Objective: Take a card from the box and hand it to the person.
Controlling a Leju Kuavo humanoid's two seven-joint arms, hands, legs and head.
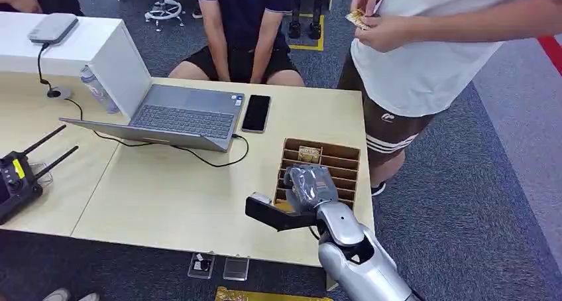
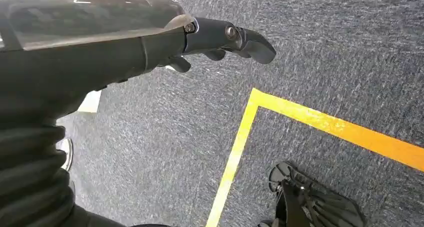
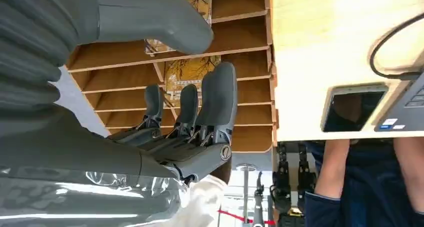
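Head view shows the right robot hand (image 1: 309,185) poised over the slotted box (image 1: 344,156) at the bench (image 1: 172,195) edge, fingers (image 3: 220,94) spread and empty, thumb apart, likely to pinch a card (image 3: 192,72) standing in a slot. The left robot hand (image 2: 220,39) hangs over carpet, open, holding nothing.

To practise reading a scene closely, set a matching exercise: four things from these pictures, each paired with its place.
Things:
1. phone
2. right hand
3. box
4. controller

Places:
A. over the box's slots
B. near the table's right edge
C. flat beside the open laptop
D. at the table's left edge

Pairs: 1-C, 2-A, 3-B, 4-D
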